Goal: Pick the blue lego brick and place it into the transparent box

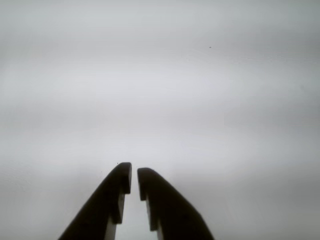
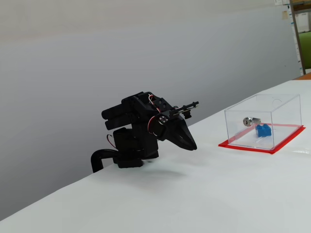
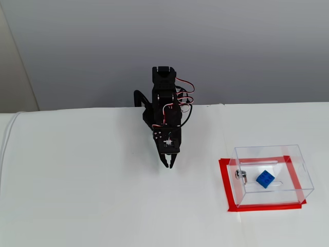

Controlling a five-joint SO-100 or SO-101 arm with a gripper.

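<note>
The blue lego brick point(image 2: 264, 130) lies inside the transparent box point(image 2: 284, 121), on its floor, and shows in both fixed views point(image 3: 265, 178). The box point(image 3: 307, 182) stands on a red base at the right of the white table. My gripper point(image 2: 193, 147) sits folded low over the table, well left of the box, pointing down point(image 3: 169, 165). In the wrist view the gripper point(image 1: 134, 172) has its two dark fingers nearly touching, with nothing between them, over bare white table.
A small silver metal lock is fixed in the box's side wall. The arm's base point(image 2: 129, 155) stands at the table's back edge by a grey wall. A white cable point(image 3: 7, 135) runs along the far left.
</note>
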